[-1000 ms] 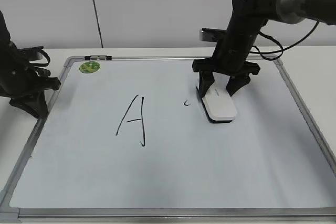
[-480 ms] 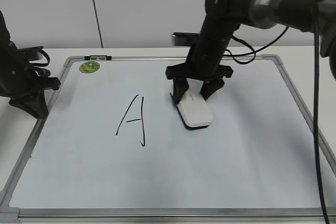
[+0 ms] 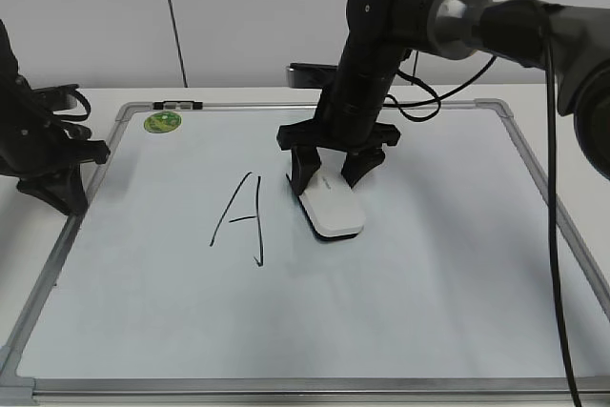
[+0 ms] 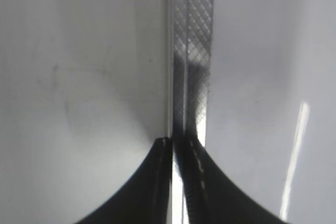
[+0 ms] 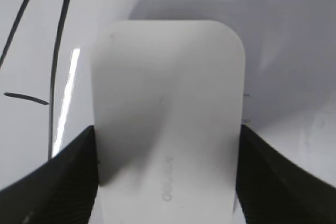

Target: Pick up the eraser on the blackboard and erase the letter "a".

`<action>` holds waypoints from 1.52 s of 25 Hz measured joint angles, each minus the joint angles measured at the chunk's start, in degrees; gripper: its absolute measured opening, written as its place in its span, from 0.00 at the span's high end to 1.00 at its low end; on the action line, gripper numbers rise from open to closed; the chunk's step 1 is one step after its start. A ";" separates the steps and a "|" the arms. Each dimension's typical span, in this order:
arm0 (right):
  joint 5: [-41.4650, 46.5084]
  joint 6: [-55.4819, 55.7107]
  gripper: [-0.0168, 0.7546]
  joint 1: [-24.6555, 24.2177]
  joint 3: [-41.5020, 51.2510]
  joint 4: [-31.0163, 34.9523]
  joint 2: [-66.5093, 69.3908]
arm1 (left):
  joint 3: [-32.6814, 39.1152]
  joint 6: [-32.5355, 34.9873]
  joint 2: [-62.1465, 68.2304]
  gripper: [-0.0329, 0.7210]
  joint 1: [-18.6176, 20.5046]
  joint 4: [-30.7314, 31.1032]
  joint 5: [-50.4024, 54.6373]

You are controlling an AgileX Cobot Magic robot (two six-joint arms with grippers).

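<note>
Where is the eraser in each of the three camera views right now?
Exterior view: the eraser lies on the blackboard, centre, between the right gripper fingers, just right of the capital A.
Left wrist view: not in it; only the board frame and the left gripper.
Right wrist view: eraser fills the centre.
Shared landmark: capital A, left of the eraser.

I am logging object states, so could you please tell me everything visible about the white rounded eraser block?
The white, glossy, rounded rectangular eraser has a dark underside edge and faint grey print on top. It lies flat on the white dry-erase blackboard, just right of the large black capital A. The right gripper clamps its two long sides from above; nothing else touches it.
</note>
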 joint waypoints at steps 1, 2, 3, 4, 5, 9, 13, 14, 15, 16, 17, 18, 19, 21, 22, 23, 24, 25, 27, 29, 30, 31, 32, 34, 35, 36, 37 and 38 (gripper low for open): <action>0.09 0.00 0.29 -0.25 0.00 -0.35 0.08 | 0.00 0.00 0.00 0.88 0.00 0.00 0.00; 0.09 0.00 0.29 -0.46 0.00 -0.35 0.08 | 0.00 0.00 0.00 0.88 0.00 0.00 0.00; 0.09 0.10 0.29 -0.84 0.00 -0.44 0.08 | 0.00 0.00 0.00 0.88 0.00 0.00 0.00; 0.22 0.10 0.29 -1.09 0.00 -0.15 0.08 | 0.00 0.00 0.00 0.88 0.00 0.00 0.00; 0.34 0.10 0.29 -1.43 0.00 0.36 0.13 | 0.00 0.00 0.00 0.88 0.00 0.00 0.00; 0.34 0.22 0.29 -4.46 0.00 1.50 0.22 | 0.00 0.00 0.00 0.88 0.00 -0.10 0.00; 0.14 0.55 0.29 -8.17 -0.12 1.50 0.22 | 0.00 0.00 0.00 0.88 0.00 -0.10 -0.10; 0.01 0.55 0.29 -9.01 -0.12 1.50 0.22 | 0.00 0.00 0.00 0.88 0.00 -0.10 -0.10; 0.01 0.55 0.29 -9.57 -0.12 1.50 0.22 | 0.00 0.00 0.00 0.88 0.00 -0.10 -0.10; 0.01 0.66 0.29 -9.82 -0.12 1.50 0.22 | 0.00 0.00 0.00 0.88 0.00 -0.10 -0.10; 0.01 0.66 0.29 -10.11 -0.12 1.63 0.22 | 0.00 0.00 0.00 0.88 0.00 -0.10 -0.10; 0.01 0.66 0.29 -10.08 -0.12 1.76 0.22 | 0.00 0.00 0.00 0.88 0.00 -0.10 -0.10; 0.01 0.66 0.29 -10.14 -0.12 1.99 0.22 | 0.00 0.00 0.00 0.88 0.00 -0.10 -0.10; 0.01 0.66 0.29 -10.14 -0.12 2.62 0.22 | 0.00 0.00 0.00 0.88 0.00 -0.10 -0.10; 0.01 0.66 0.29 -9.99 -0.12 2.75 0.22 | 0.00 0.00 0.00 0.88 0.00 -0.10 -0.10; 0.01 0.66 0.29 -9.89 -0.12 2.75 0.22 | 0.00 0.00 0.00 0.88 0.00 -0.10 -0.10; -0.12 0.66 0.29 -9.63 -0.12 2.59 0.22 | 0.00 0.00 0.00 0.88 0.00 -0.10 -0.10; -0.25 0.66 0.29 -9.40 -0.12 2.17 0.22 | 0.00 0.00 0.00 0.88 0.00 -0.10 -0.10; -0.25 1.13 0.29 -9.18 -0.39 1.75 0.22 | 0.00 0.00 0.00 0.88 0.00 -0.10 -0.10; -0.14 1.13 0.29 -9.18 -0.62 1.50 0.07 | 0.00 0.00 0.00 0.88 0.00 -0.10 -0.10; -0.15 1.13 0.29 -8.97 -0.76 0.75 -0.49 | -0.11 0.00 0.00 0.88 0.00 -0.10 -0.10; -0.15 1.13 0.29 -8.97 -0.76 -0.39 -0.95 | -0.22 0.00 0.00 0.88 0.00 -0.10 -0.10; -0.15 1.43 0.29 -8.97 -0.91 -1.82 -1.62 | -0.22 0.00 0.00 0.88 0.00 -0.10 0.01; -0.15 2.65 0.29 -8.95 -1.27 -4.57 -4.39 | -0.22 0.00 0.00 0.88 0.00 -0.10 0.01; -0.15 3.22 0.29 -8.95 -1.36 -5.80 -5.58 | -0.22 0.00 0.00 0.88 0.00 -0.10 0.01; -0.15 3.91 0.29 -8.95 -1.53 -7.05 -6.67 | -0.22 0.00 0.00 0.88 0.00 -0.10 0.01; -0.15 4.44 0.29 -8.95 -1.78 -8.31 -7.58 | -0.22 0.00 0.04 0.88 0.00 -0.10 0.01; -0.15 4.81 0.29 -8.95 -1.80 -9.65 -8.34 | -0.22 0.00 0.04 0.88 0.00 -0.10 0.01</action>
